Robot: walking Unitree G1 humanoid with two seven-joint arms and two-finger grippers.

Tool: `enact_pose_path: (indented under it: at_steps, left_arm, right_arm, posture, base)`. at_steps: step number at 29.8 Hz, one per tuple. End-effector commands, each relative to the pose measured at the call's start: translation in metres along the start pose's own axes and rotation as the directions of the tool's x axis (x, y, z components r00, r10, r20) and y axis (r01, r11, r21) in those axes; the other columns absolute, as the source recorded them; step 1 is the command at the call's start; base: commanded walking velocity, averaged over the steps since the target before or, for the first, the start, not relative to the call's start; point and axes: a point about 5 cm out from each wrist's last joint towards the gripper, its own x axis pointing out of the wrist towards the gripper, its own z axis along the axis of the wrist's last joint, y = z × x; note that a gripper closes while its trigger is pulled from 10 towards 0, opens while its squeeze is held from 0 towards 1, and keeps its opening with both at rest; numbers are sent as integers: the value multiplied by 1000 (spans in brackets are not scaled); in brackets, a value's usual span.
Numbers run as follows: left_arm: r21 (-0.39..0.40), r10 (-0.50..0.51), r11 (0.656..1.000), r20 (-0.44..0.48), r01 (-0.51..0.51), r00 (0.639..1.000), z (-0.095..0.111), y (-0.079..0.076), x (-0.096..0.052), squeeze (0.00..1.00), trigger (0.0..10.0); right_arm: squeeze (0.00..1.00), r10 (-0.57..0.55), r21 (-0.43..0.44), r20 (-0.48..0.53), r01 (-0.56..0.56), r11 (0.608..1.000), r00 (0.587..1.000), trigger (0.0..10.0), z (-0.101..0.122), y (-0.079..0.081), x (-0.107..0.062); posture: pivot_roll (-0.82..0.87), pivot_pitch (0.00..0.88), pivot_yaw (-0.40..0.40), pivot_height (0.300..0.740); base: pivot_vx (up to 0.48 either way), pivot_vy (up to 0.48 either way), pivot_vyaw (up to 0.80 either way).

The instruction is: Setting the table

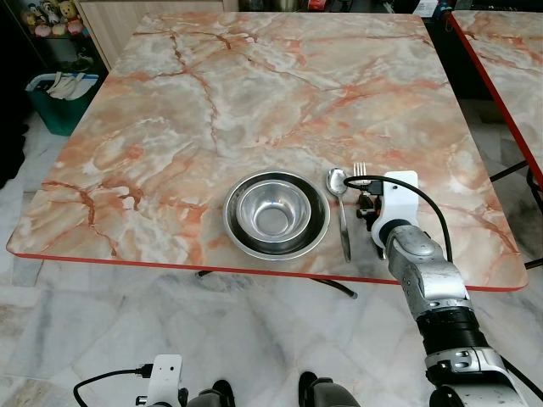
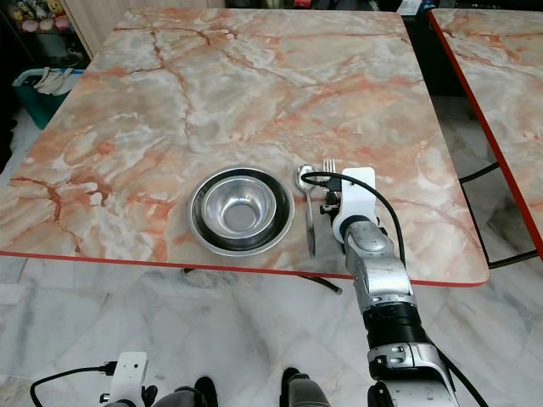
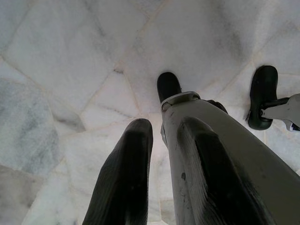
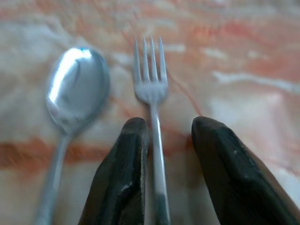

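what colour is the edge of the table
Red: the table's edge shows best in the left eye view.

The right tool [image 4: 169, 140] hides most of the fork [image 1: 361, 169] from the head views. The fork's handle runs off the wrist picture's edge. The spoon [image 4: 75, 96] is blurred there.

Even daylight; blurred right-wrist close-up

Pale marble floor [image 1: 254, 339] — teal bin [image 1: 58, 102] at far left
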Motion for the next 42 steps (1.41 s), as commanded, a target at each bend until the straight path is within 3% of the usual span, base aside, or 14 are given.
enact_pose_path:
  at_steps: [1,3,4,5,10,16,19,42]
  left_arm:
    - [-9,-16,1000,-99,15,995,-27,-3,-5,0,10000]
    - [-8,-17,1000,-99,16,995,-27,-3,-5,0,10000]
    - [-8,-17,1000,-99,16,995,-27,-3,-5,0,10000]
    - [-8,-17,1000,-99,16,995,-28,-3,-5,0,10000]
    - [-10,-20,1000,-90,19,996,-27,-3,-5,0,10000]
    - [6,-16,1000,-83,17,996,-28,-3,-6,0,10000]
    - [32,-13,999,-78,16,997,-27,-2,-6,0,10000]
    - [16,-14,1000,-74,15,997,-25,-4,-5,0,10000]
  right_arm:
    - [1000,-5,31,112,2,1000,994,10000,13,0,-3]
    - [1000,-4,43,166,-3,999,986,10000,20,0,-4]
    - [933,-10,51,254,-3,999,967,10000,33,0,-7]
    - [0,-16,53,299,0,999,954,10000,40,-1,-9]
    - [0,-55,108,407,12,994,912,10000,52,-7,-16]
    - [0,-67,119,460,14,993,885,10000,43,-12,-27]
    - [0,-42,93,461,-2,996,887,10000,38,-9,-29]
    - [0,-34,66,493,1,998,869,10000,40,-9,-33]
  posture:
    - [-51,250,2,740]
    - [-51,250,2,740]
    - [-52,250,2,740]
    - [-53,248,2,740]
    - [-54,238,2,740]
    - [-56,226,0,740]
    - [-56,221,-3,740]
    - [-61,242,-6,740]
  base:
    - [0,0,0]
    - [0,0,0]
    - [0,0,0]
    - [0,0,0]
    - [0,0,0]
    - [0,0,0]
    - [0,0,0]
    - [0,-299,0]
